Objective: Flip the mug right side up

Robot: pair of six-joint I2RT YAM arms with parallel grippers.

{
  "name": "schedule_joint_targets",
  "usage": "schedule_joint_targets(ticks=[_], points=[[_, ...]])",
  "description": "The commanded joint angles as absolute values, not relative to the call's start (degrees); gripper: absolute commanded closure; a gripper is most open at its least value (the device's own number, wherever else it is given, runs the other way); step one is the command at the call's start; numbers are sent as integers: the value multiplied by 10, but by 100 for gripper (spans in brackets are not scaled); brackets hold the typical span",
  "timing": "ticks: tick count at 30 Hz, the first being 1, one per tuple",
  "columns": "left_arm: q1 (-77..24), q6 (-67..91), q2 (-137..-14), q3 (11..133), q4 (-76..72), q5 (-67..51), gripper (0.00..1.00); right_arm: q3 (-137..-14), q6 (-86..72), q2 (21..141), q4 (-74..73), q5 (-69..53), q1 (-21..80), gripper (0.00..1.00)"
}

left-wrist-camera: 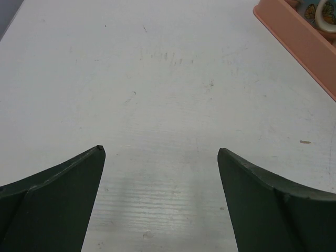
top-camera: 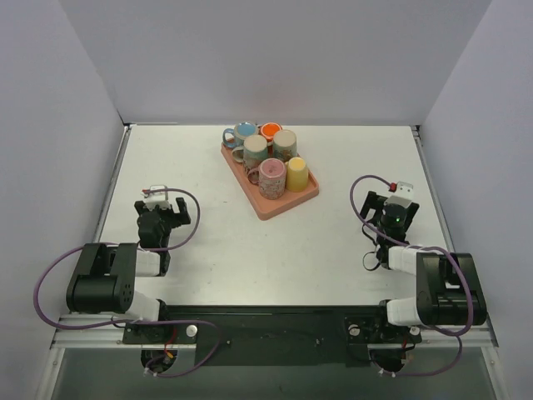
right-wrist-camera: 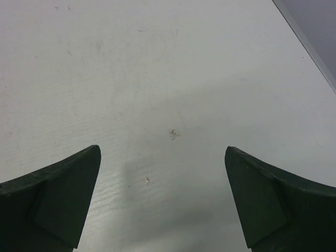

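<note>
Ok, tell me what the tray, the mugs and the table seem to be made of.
Tray: likely plastic, matte salmon, one even colour with a rounded moulded rim.
Mugs: probably glazed ceramic, thick walls, loop handles; gloss too small to judge.
Table: white matte board, perhaps laminate or painted wood, faint grain lines and scuffs.

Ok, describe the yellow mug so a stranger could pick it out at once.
On the white table, find the salmon-pink rectangular tray holding six mugs. The plain yellow ceramic mug sits at the tray's right-hand corner, beside the pink patterned mug. It is the only all-yellow one.
</note>
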State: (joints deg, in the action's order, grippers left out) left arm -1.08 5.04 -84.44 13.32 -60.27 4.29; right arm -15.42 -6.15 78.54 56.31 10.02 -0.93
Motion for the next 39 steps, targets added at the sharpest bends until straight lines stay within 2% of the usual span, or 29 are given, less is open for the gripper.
schedule_joint_targets(ticks=[1,3,7,13,15,18,20,22,23,26,29,33,39], points=[[-15,43,-847,150,-632,49,0,-183,-69,759,531,87,-9,0],[-15,45,-845,150,-630,48,0,-212,-68,725,429,78,-10,0],[-14,44,-847,151,-634,49,0,-249,-108,662,335,49,-18,0],[-9,35,-824,159,-608,19,2,-297,-167,593,263,-28,-24,0],[-4,25,-803,223,-462,-45,2,-315,-174,582,243,-65,-23,0],[19,3,-809,414,-185,-191,1,-336,-184,581,232,-122,-23,1],[13,-53,-818,494,-88,-313,13,-344,-190,584,232,-145,-22,1],[-26,-131,-833,555,-3,-358,21,-347,-206,587,231,-162,-22,1],[-39,-148,-849,593,31,-375,28,-348,-209,588,229,-168,-22,1],[-85,-263,-889,648,140,-446,37,-346,-221,585,235,-185,-19,1],[-101,-277,-940,685,133,-491,36,-341,-222,576,234,-189,-14,1],[-148,-360,-998,747,151,-439,39,-338,-220,571,228,-186,-5,1],[-155,-336,-1084,797,81,-447,43,-344,-218,582,222,-162,11,1]])
